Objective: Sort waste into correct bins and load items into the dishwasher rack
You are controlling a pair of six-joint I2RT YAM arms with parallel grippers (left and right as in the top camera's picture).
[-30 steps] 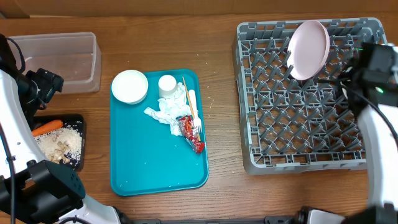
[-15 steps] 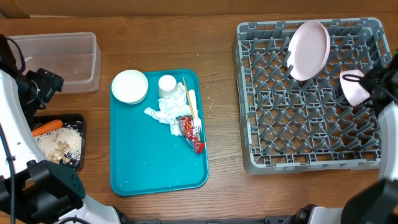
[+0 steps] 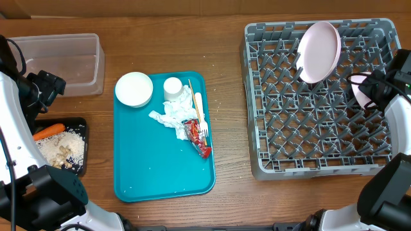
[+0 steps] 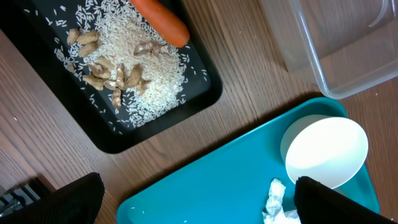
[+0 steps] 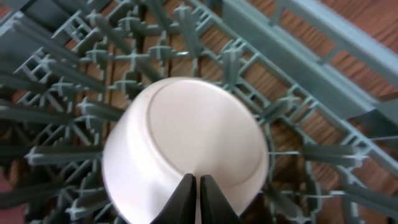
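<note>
Bowls x2 (image 3: 133,88) (image 5: 180,137); 1 ea: plate (image 3: 319,51), cup (image 3: 172,86), fork (image 3: 198,106), stick (image 3: 191,93), wrapper (image 3: 198,138), carrot (image 3: 49,131), rack (image 3: 308,170).

From overhead, the bowl (image 3: 357,91) in the rack (image 3: 252,102) is half covered by the right arm (image 3: 393,106), and the black tray (image 3: 85,146) is partly covered by the left arm (image 3: 16,147). At the left wrist, carrot (image 4: 160,22), tub (image 4: 323,56) and napkin (image 4: 273,199) are cut off by the edges, and the fingers (image 4: 71,202) of the left gripper (image 4: 199,186) are seen only as blurred dark corners. At the right wrist, whether the closed right gripper (image 5: 196,186) touches the bowl cannot be told.
</note>
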